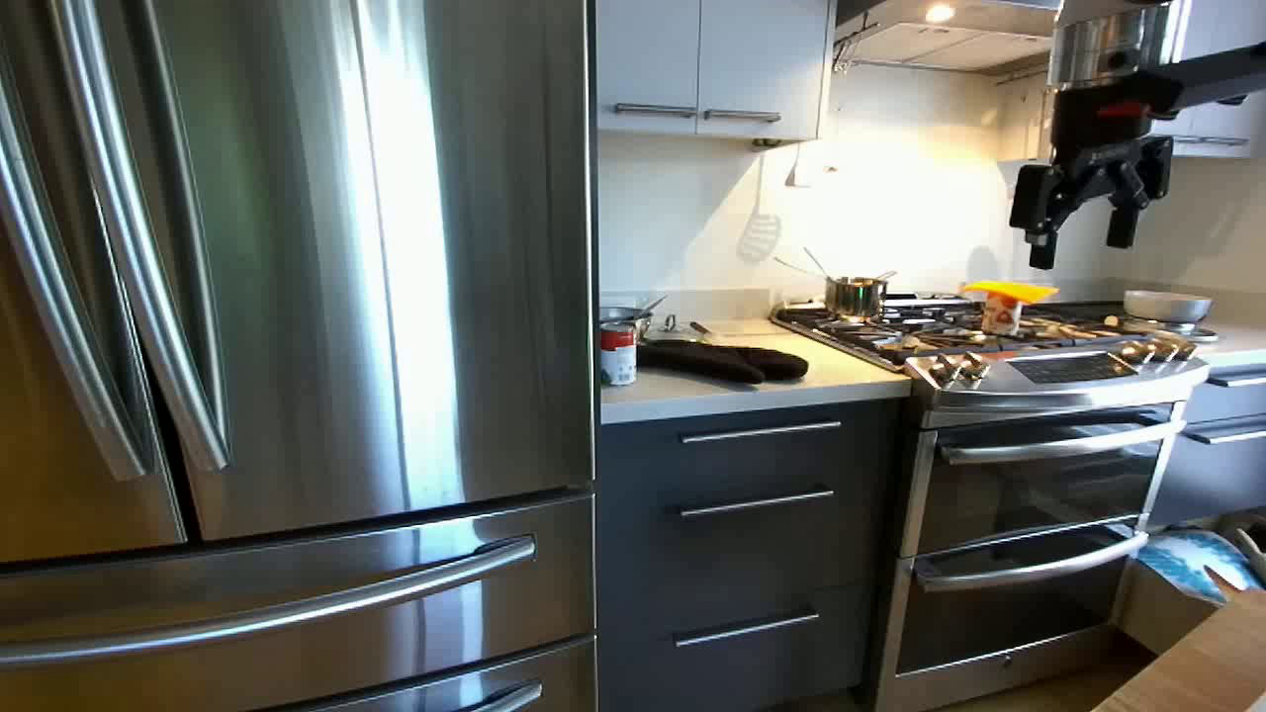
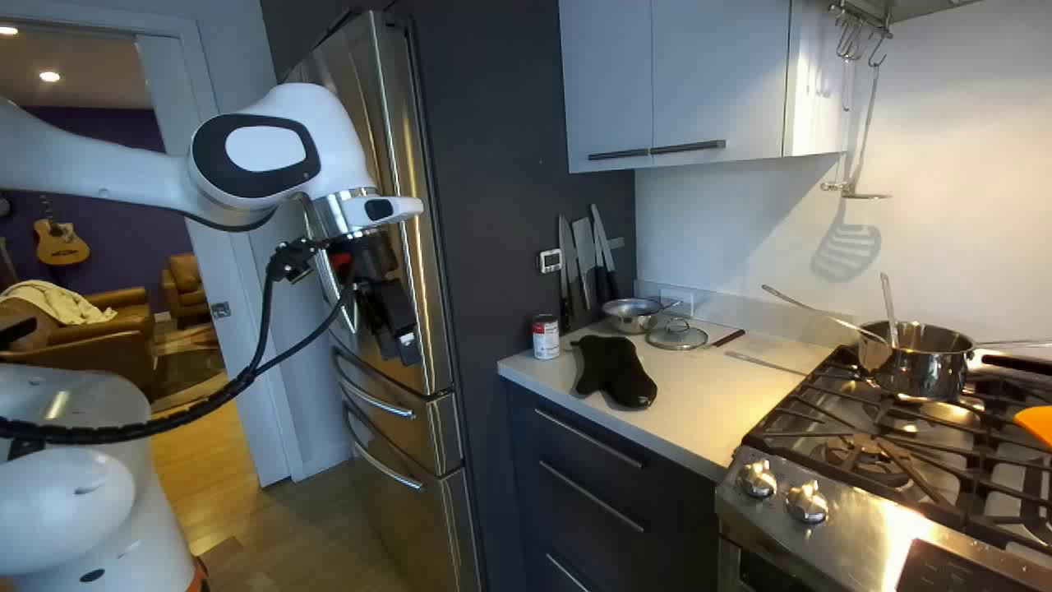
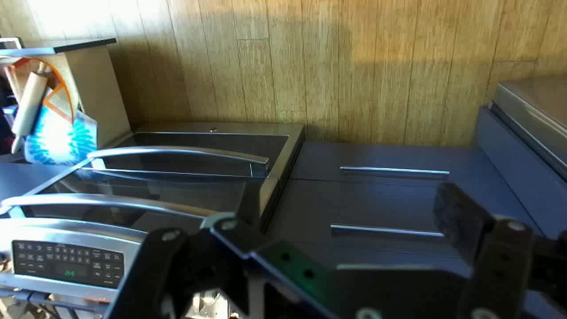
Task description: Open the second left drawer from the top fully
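The second left drawer from the top (image 1: 742, 549) is dark grey with a slim silver bar handle (image 1: 757, 502). It is shut, in the middle of its stack of drawers, between the fridge and the oven. Its front also shows in an exterior view (image 2: 604, 538) and in the wrist view (image 3: 305, 204). My gripper (image 1: 1081, 242) is open and empty, high in the air and pointing down. It hangs in front of the fridge in an exterior view (image 2: 399, 349). In the wrist view the open fingers (image 3: 354, 206) frame the drawer front from a distance, touching nothing.
The stainless fridge (image 2: 394, 247) stands beside the drawers. The oven (image 1: 1039, 485) with protruding handles is on their opposite side. On the counter (image 2: 699, 411) are a black oven mitt (image 2: 612, 370), a can (image 2: 545, 337) and a pan. A pot (image 2: 920, 362) stands on the stove.
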